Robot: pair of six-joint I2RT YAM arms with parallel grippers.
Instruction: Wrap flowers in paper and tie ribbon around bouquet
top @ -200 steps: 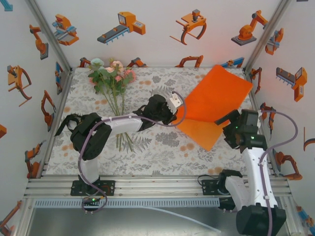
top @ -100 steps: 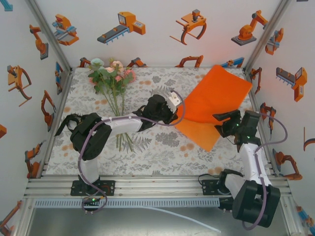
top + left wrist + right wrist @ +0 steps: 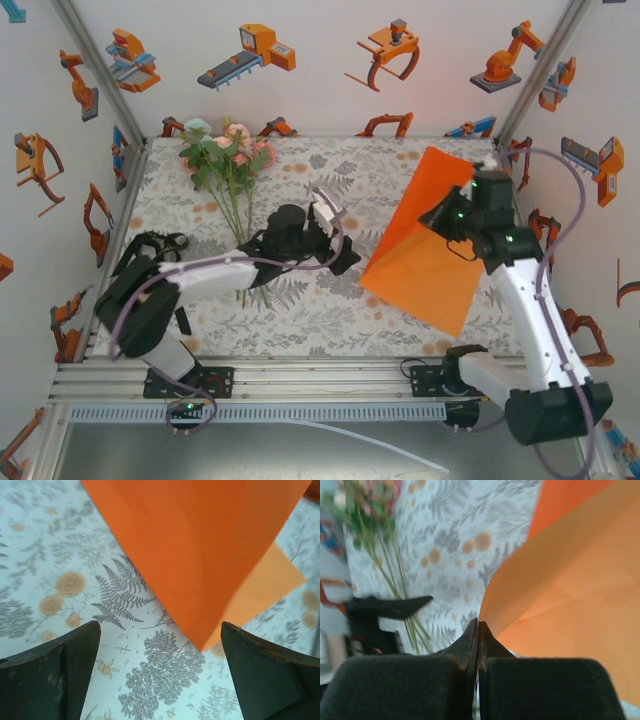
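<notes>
orange paper [image 3: 570, 595] runs straight into the right gripper [image 3: 477, 630]. in the right wrist view its two black fingers are pressed flat together, no gap, pinching the sheet's edge. the pinched strip itself is hidden behind the fingertips, so how deep the bite goes can't be told.

from the overhead camera this claw sits at the sheet's upper right side. the paper is raised and tilted at the right of the table: one corner high toward the back, one pointing at the near edge. whether the low corner touches the tablecloth [image 3: 330, 310] is unclear.

- **paper's look:** plain, no print. overhead it shows a darker upper face and a brighter lower face meeting at a slanted line. close to the right wrist camera it is pale peach-orange with soft creases, and a deeper orange strip shows at the top, cut off by the frame.
- **left gripper [image 3: 160, 680]:** fingers spread wide, nothing between them. its own camera shows a pointed corner of paper beyond the gap, clear of both fingers. a paler layer peeks out behind it on the right, and fern print lies below. overhead this claw sits near the table's middle, just left of the sheet, apart from it.
- **flowers [image 3: 228, 160]:** back left of the table, pink, peach and pale-green blooms toward the rear wall. the stems [image 3: 240, 215] run nearward and vanish under the left arm. in the right wrist view they are a green-pink blur at upper left.
</notes>
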